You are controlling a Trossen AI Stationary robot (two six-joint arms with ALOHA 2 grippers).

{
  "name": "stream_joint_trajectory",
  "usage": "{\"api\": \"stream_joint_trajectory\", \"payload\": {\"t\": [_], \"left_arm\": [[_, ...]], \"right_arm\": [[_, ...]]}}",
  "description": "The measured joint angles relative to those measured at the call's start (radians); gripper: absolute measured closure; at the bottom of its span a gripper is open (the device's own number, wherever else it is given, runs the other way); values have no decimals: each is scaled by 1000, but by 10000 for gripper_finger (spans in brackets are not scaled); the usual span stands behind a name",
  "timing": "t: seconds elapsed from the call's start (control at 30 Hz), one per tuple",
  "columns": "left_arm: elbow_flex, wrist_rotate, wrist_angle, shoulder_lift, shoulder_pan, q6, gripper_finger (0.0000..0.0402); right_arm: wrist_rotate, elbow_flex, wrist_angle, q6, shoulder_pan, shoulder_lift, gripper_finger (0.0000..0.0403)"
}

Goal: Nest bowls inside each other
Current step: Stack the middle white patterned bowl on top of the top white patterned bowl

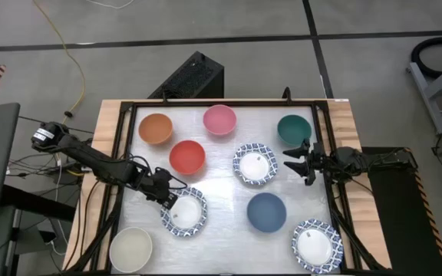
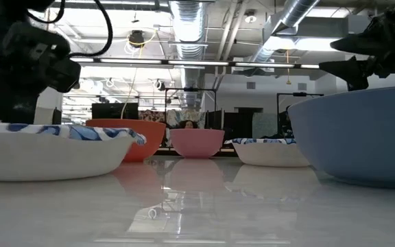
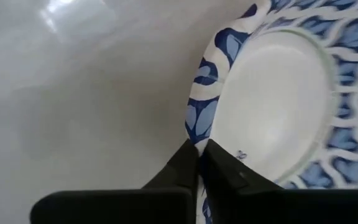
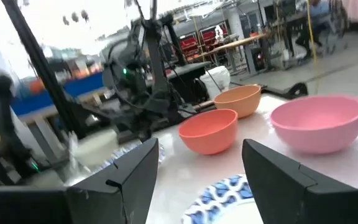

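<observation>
Under the ducts and strip lights of an open workshop, the glossy white tabletop [image 1: 221,188] carried nine small round bowls spread apart, none yet nested. The left hand [image 1: 169,198] had its two dark fingers [image 3: 185,163] pressed together on the rim of a white ceramic bowl with a blue-patterned rim [image 1: 185,214], near the front left of the tabletop, one finger inside the lip and one outside. The grip was thin and at a single edge point, so the bowl would likely tilt on lifting, and its smooth glaze could let it slide out and drop back onto the hard surface. A plain red bowl [image 1: 187,156] sat near, just behind it, and a swing of the hanging bowl could knock it. A cream bowl [image 1: 131,249] stood at the front left corner, well apart. The right hand [image 1: 301,161] hovered with its fingers spread wide and empty, between a dark green bowl [image 1: 294,129] and a second blue-patterned white bowl [image 1: 255,165]; a careless descent could clip either rim. A blue bowl [image 1: 266,211] sat in front of it, apart.
</observation>
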State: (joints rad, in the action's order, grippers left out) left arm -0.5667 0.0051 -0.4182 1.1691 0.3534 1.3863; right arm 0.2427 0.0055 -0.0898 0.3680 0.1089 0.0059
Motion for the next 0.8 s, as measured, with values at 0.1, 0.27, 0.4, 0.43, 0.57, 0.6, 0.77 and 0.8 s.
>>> {"api": "stream_joint_trajectory", "payload": {"t": [0.1, 0.27, 0.4, 0.43, 0.57, 0.6, 0.77, 0.8], "left_arm": [[0, -7, 48, -27, 0, 53, 401], [0, -75, 98, -100, 0, 142, 401], [0, -182, 134, -169, 0, 188, 401], [0, -212, 148, -185, 0, 190, 401], [-29, -353, 150, -221, 0, 216, 401], [-45, -386, 150, -222, 0, 212, 401], [-146, -512, 151, -196, -17, 147, 401], [-167, -518, 151, -185, -27, 128, 401]], "right_arm": [[2, 0, 7, 69, 0, 0, 148], [1, 0, 21, 77, 0, 0, 148], [1, 0, 23, 77, 0, 0, 148], [2, 0, 23, 77, 0, 0, 148], [9, 0, 23, 82, 0, 0, 148], [15, 0, 23, 92, 0, 0, 148], [86, 0, 11, 167, 0, 0, 148], [104, 0, -7, 190, 0, 0, 148]]}}
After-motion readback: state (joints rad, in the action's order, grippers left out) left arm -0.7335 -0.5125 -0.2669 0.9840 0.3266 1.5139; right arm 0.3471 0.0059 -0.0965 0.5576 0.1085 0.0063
